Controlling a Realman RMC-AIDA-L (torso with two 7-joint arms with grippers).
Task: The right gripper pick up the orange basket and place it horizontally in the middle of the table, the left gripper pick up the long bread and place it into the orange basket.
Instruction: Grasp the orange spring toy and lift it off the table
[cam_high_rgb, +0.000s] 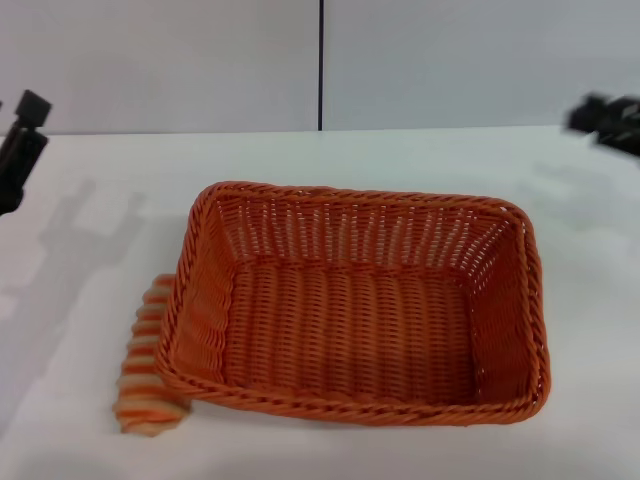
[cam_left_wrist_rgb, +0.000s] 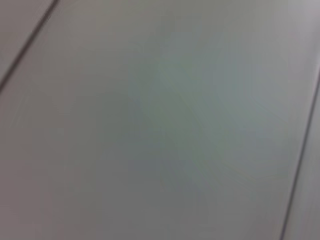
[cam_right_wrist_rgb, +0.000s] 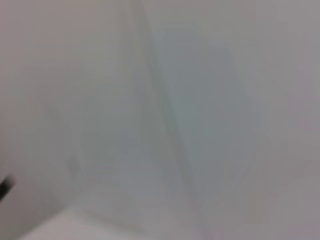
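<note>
Nearest to the robot lies the long bread (cam_high_rgb: 147, 366), flat on the table (cam_high_rgb: 90, 300) at the basket's near-left corner. Its long axis runs near to far, leaning a little toward the basket at the far end, and its orange stripes cross it from side to side. Its right edge is tucked against (partly under) the flared rim of the orange basket (cam_high_rgb: 355, 305), so the two are touching there.

The basket sits upright, open side up, in the middle of the table with nothing inside it. Its long axis runs left to right across the head view, the longer walls being the near and far ones. The whole thing is turned very slightly, the right end sitting a touch nearer than the left. The braided rim is intact all round and the woven floor is in plain sight.

Farther back, the left gripper (cam_high_rgb: 20, 140) hangs at the left edge of the head view, raised above the far-left part of the table, well apart from both bread and basket; its shadow falls on the table beside it. Its fingers are parted, and it holds nothing visible.

The right gripper (cam_high_rgb: 607, 122) is at the far right edge, also raised and well clear of the basket. It is blurred, so its fingers cannot be read.

Both wrist views show mostly pale surface, crossed in the left one by two dark seams.
</note>
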